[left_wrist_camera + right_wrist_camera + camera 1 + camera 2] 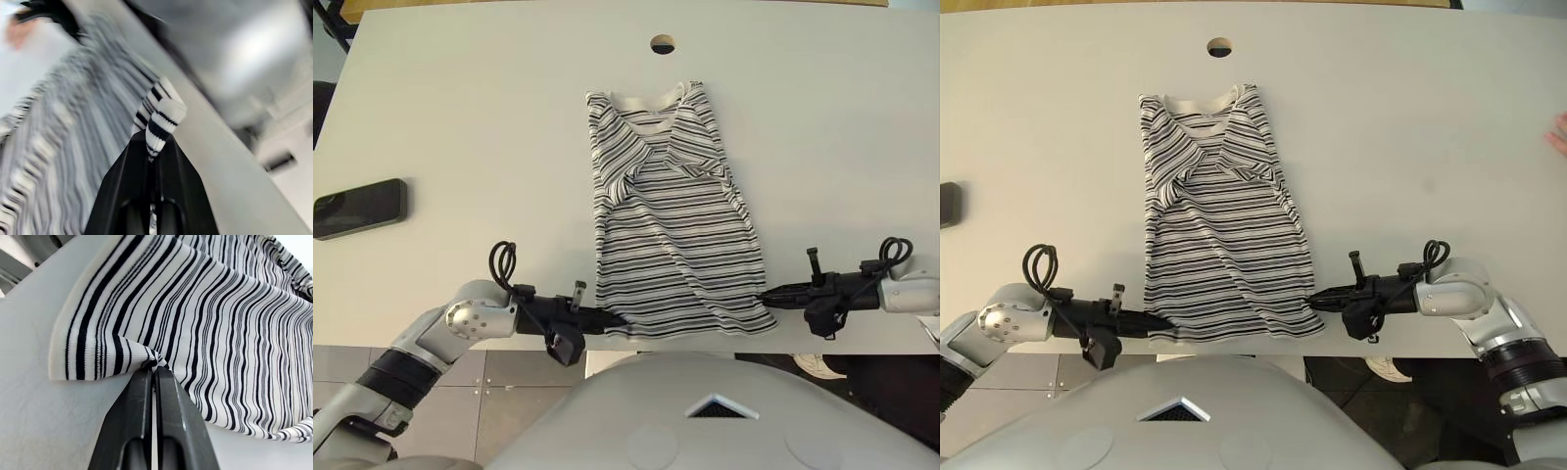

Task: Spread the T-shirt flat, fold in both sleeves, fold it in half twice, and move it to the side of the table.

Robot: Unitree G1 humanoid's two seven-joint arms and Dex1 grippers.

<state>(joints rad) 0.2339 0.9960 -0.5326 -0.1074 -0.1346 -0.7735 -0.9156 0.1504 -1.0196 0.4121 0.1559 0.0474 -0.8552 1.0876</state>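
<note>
Just one T-shirt to count, lying on the white table, about midway across and reaching almost to the near edge. Runs lengthwise away from the robot, with the neckline at the far end and the hem at the near end. Leans a little along that long axis, so the hem sits further toward the robot's right than the collar. Striped crosswise in black, grey and white, with a plain white ribbed collar. Folded in from both sides over the chest, the flaps meeting in a rumpled V below the neckline. Narrow at the shoulders, wider at the hem, with light wrinkles across the body.

Two grippers to count, one at each near corner of the hem. At the left corner, the left gripper, jaws pinched tight on a small roll of striped cloth. At the right corner, the right gripper, jaws pressed together on a little fold of the hem, low over the tabletop.

Elsewhere, one dark phone well apart on the robot's left. Beyond the collar, one round hole in the tabletop.
</note>
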